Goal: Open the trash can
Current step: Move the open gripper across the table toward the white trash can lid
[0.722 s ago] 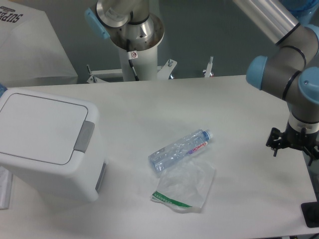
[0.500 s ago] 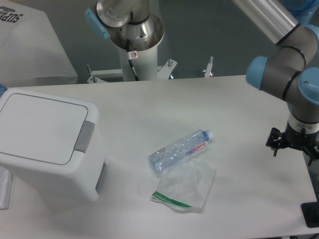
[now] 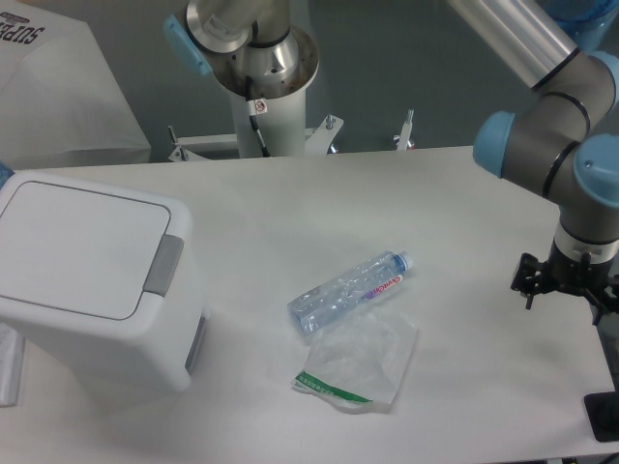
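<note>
The trash can (image 3: pixel 92 275) is a large white boxy bin standing at the left of the table. Its flat lid lies shut, and a grey push-button (image 3: pixel 164 265) sits on the lid's right edge. My gripper (image 3: pixel 569 286) hangs at the far right of the table, well away from the bin. Its black fingers show under the blue-and-grey wrist, spread open. Nothing is seen held.
A clear plastic bottle (image 3: pixel 350 289) with a blue cap lies mid-table, and a crumpled clear plastic bag (image 3: pixel 360 363) lies just in front of it. The arm's base column (image 3: pixel 263 92) rises behind the table. A black object (image 3: pixel 604 416) sits at the front right corner.
The wrist and gripper have shifted slightly to the left. The trash can, bottle and bag have not moved.
</note>
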`<action>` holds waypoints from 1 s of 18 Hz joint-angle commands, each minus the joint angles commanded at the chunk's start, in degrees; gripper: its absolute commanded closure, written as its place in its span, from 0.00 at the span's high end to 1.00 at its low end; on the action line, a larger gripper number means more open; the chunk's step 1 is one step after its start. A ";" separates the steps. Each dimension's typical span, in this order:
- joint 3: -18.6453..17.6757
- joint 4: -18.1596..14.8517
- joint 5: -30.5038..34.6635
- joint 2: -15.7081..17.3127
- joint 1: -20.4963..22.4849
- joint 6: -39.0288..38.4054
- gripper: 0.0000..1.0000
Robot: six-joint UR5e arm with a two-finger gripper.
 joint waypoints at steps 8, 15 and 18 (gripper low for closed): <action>-2.54 0.44 -8.44 6.24 -2.82 -11.10 1.00; -7.20 0.62 -18.80 11.77 -2.90 -15.83 1.00; -8.35 0.62 -21.45 15.11 -4.39 -19.17 1.00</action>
